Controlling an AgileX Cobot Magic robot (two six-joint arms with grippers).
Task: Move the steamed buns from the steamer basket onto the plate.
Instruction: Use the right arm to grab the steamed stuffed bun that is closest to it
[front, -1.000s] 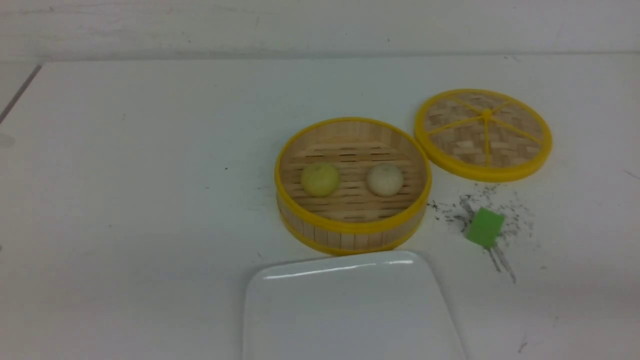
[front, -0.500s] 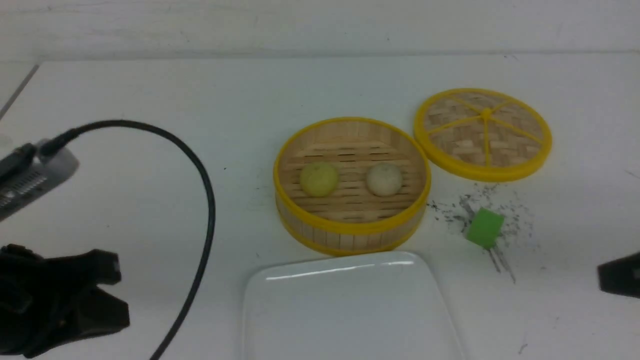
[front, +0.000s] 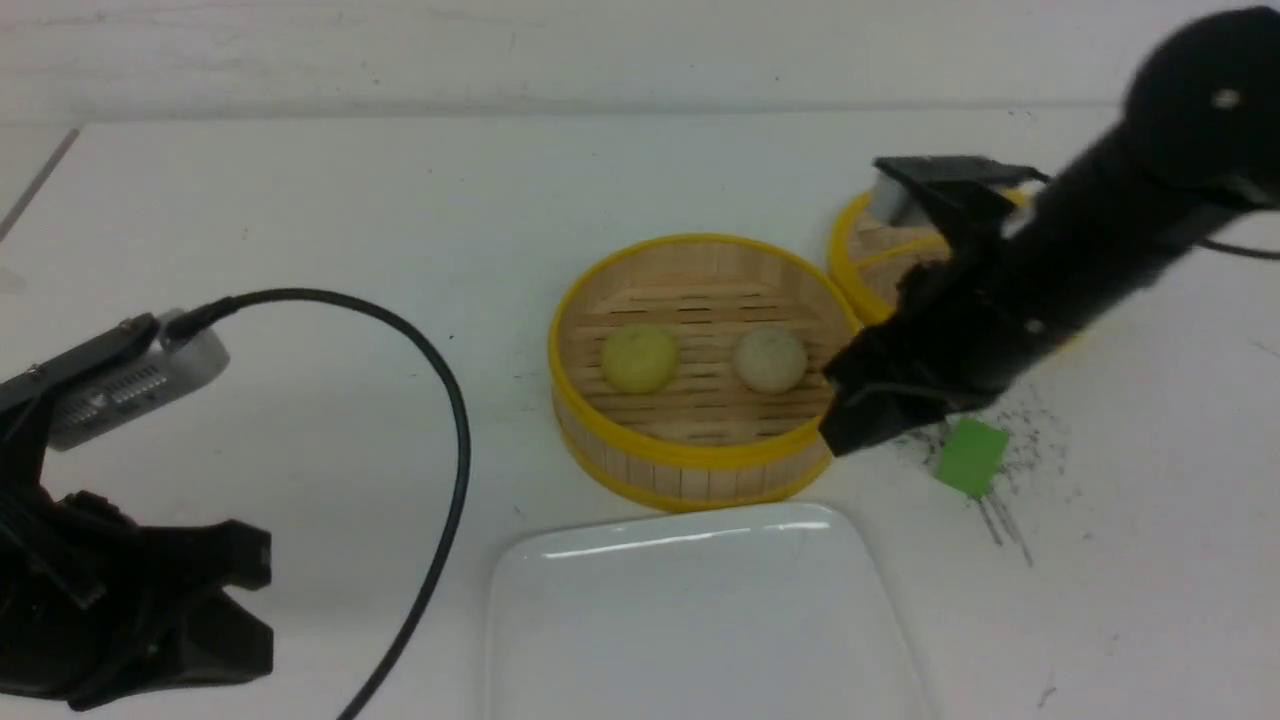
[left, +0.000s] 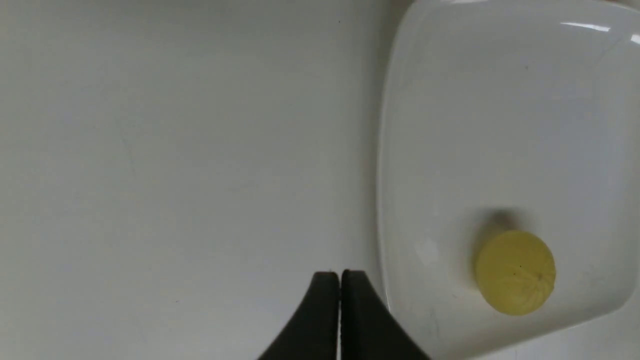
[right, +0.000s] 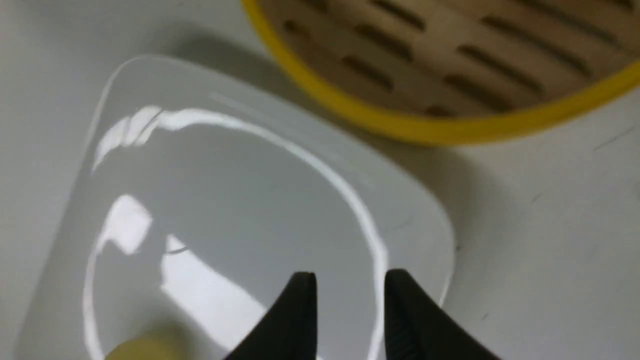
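- Off-white, dome-shaped bun (front: 770, 360) sits beyond and to the left of the right tool (right: 350, 275), the nearer one.
- Right tool hangs spread; left tool (left: 340, 274) is pressed together.

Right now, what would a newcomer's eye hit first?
Probably the black right gripper, open, reaching in from the right to the near-right rim of the steamer basket at centre. Then the pale yellow bun and off-white bun side by side inside, and the big white plate in front.
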